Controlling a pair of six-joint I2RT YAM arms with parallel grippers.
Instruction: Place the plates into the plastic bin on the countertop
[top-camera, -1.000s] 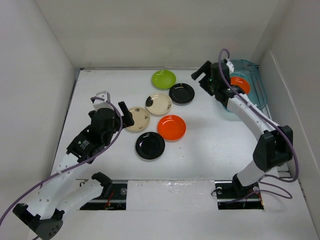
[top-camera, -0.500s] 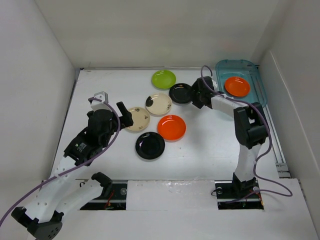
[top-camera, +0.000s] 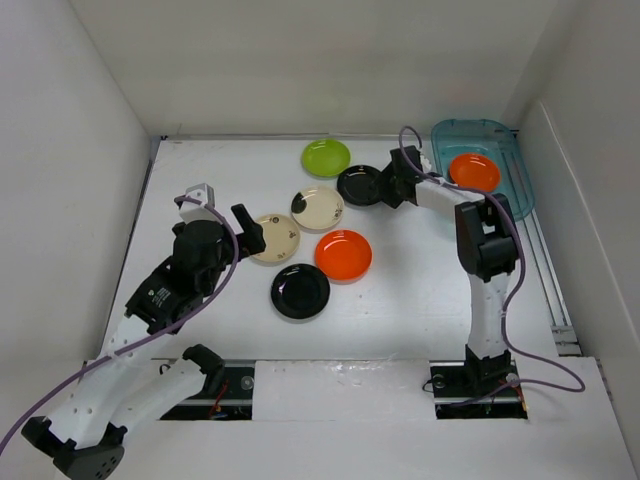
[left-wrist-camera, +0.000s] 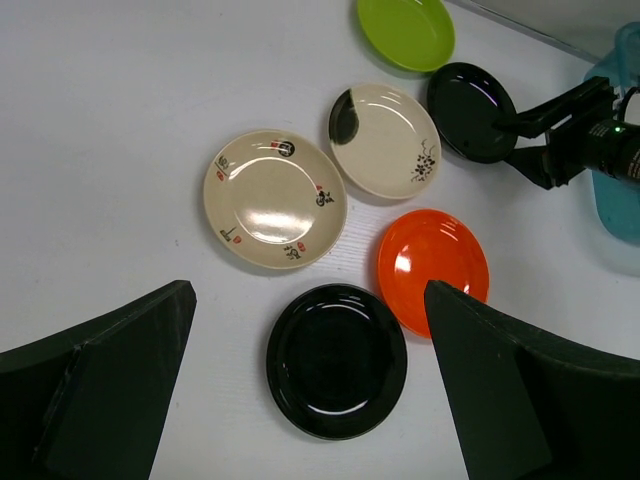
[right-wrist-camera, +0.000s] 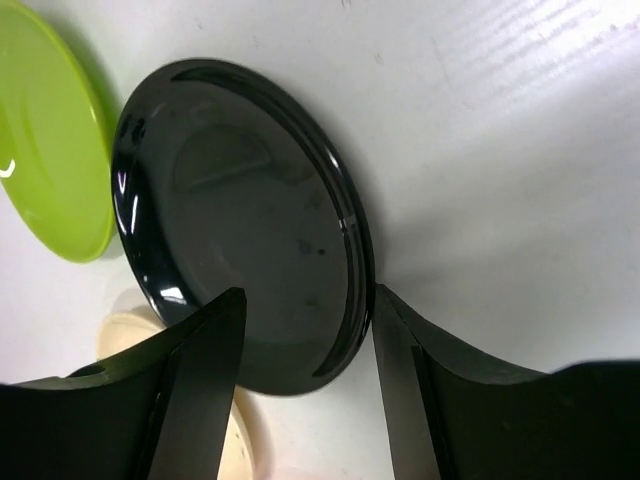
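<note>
One orange plate (top-camera: 473, 172) lies in the teal plastic bin (top-camera: 470, 128) at the far right. On the countertop (top-camera: 420, 290) lie a green plate (top-camera: 327, 157), a far black plate (top-camera: 360, 186), two cream plates (top-camera: 317, 208) (top-camera: 274, 238), an orange plate (top-camera: 343, 255) and a near black plate (top-camera: 300, 291). My right gripper (right-wrist-camera: 308, 293) is open, low at the far black plate (right-wrist-camera: 240, 220), one finger over its inside and one outside its right rim. My left gripper (left-wrist-camera: 308, 292) is open and empty, high above the left part of the countertop.
White walls close in the countertop on the left, back and right. The bin stands against the right wall in the far corner. The right arm (top-camera: 480, 240) stretches from the near edge to the far middle.
My right gripper has come down at the far black plate. The orange plate stays in the bin. The left arm has barely moved.
</note>
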